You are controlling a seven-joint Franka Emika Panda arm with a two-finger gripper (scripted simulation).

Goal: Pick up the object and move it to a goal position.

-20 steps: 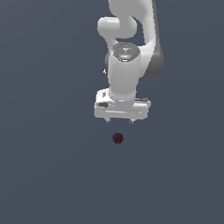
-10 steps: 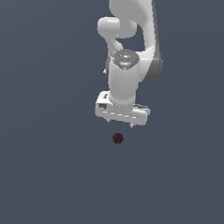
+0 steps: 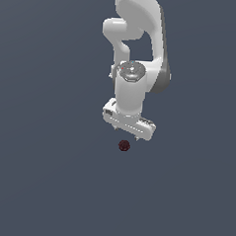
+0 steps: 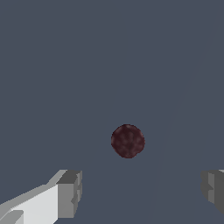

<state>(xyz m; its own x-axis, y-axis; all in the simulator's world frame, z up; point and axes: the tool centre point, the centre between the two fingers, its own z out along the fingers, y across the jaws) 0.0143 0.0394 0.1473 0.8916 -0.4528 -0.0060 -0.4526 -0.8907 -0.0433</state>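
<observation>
A: Exterior view, count first. One ball (image 3: 124, 145), one arm (image 3: 139, 42), one gripper (image 3: 127, 132). All on a flat dark grey-blue ground (image 3: 37, 184).

B: Wrist view agrees: one ball (image 4: 127, 141), two fingers (image 4: 70, 193), plain ground (image 4: 65, 65) behind. Ball is dark maroon, roughly round, mottled surface.

A: Arm pose. White links come down from the upper edge of the exterior view, wrist pointing downward, hand bar at the end tilted, lower toward the exterior view's right.

B: Ball position?

A: Just below the hand bar in the exterior view, near its middle, apart from it. Much smaller than the hand. Whether it rests on the ground or how far under the fingers it sits, I cannot tell from this view.

B: Finger state. In the wrist view the two grey pads stand well apart, one at each side of the frame, with the ball seen in the gap between them and beyond the tips. Neither pad touches it. Spread wide, holding nothing.

A: Exterior view shows only small stubs under the bar; the fingers themselves are too small to read there.

B: Noted. The gripper (image 4: 142, 190) is centred close to the ball, which lies slightly off the midline toward the white-bodied finger.
</observation>
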